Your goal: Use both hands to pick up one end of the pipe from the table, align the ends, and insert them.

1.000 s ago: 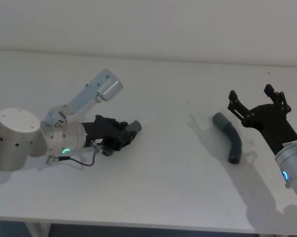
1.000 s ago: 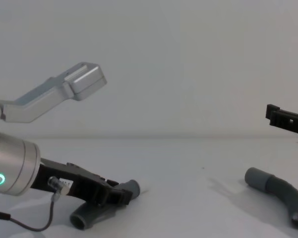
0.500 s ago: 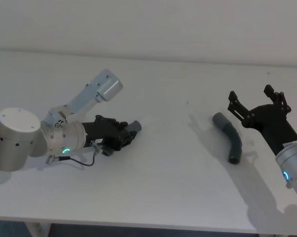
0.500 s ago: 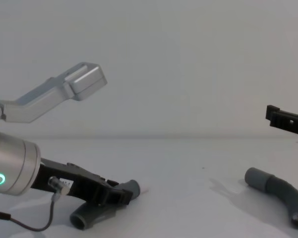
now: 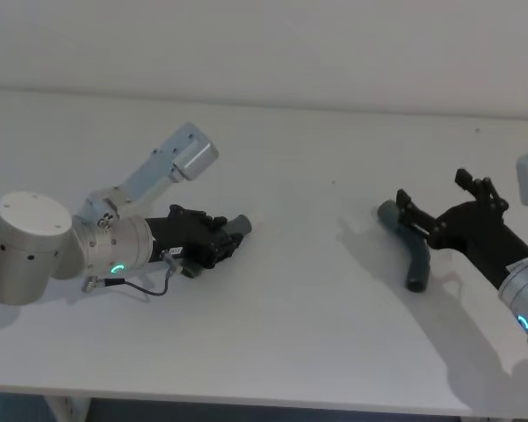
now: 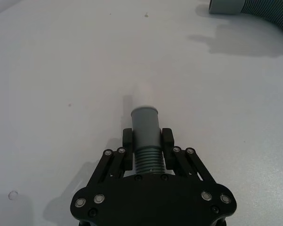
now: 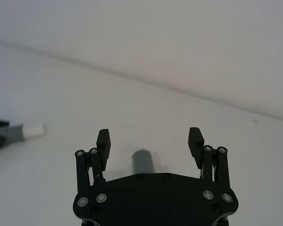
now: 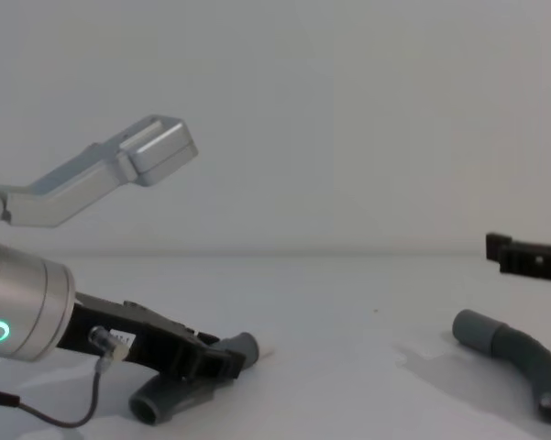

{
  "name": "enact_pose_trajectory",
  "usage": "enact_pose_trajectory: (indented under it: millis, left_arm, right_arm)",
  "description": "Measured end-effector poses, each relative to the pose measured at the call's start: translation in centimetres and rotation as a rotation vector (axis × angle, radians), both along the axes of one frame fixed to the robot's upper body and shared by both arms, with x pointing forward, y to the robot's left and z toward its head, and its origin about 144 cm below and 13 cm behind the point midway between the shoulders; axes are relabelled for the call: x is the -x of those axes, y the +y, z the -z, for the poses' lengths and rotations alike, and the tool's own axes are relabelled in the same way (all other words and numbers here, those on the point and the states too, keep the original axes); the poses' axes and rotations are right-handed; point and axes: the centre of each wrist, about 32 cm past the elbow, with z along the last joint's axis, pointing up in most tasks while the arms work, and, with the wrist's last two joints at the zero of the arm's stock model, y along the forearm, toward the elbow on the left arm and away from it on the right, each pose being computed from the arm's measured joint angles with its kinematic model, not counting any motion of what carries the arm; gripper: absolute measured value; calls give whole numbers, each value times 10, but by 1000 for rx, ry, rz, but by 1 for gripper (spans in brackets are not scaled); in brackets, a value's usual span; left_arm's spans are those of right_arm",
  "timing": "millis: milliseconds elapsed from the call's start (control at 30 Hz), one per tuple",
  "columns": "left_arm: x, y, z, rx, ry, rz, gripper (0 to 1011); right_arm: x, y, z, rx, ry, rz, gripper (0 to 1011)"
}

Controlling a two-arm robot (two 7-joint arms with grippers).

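Between the left hand's point(image 6: 147, 137) closed fingers, grips one pipe piece point(image 6: 146, 157) at the ribs just behind its cuff point(image 6: 145, 121), low on the surface point(image 5: 316, 334). Holds the right hand point(image 5: 432, 188) spread open just above the other piece point(image 5: 415, 253), lying flat beneath those fingers, apparently untouched. Leaves, by this reckoning, the second grasp, both lifts, aligning and inserting. Looks dark grey, ribbed and curved, with smooth cuffs: narrow and white-tipped ahead of the left hand, wider under the right.

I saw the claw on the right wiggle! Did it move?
Yes. The open right gripper has dropped lower and shifted leftward, closer to the right hose piece, which stayed put on the table.
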Motion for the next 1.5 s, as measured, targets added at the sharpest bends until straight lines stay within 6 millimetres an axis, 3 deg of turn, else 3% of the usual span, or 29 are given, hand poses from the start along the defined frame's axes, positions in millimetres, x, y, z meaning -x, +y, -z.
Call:
enact_pose_trajectory:
  millis: [600, 1500]
  left_arm:
    - [0, 0, 0, 0, 0, 0, 353]
    - [0, 0, 0, 0, 0, 0, 352]
  right_arm:
    - [2, -7, 0, 71, 106, -50, 1004]
    - [-17, -8, 12, 86, 200, -49, 1004]
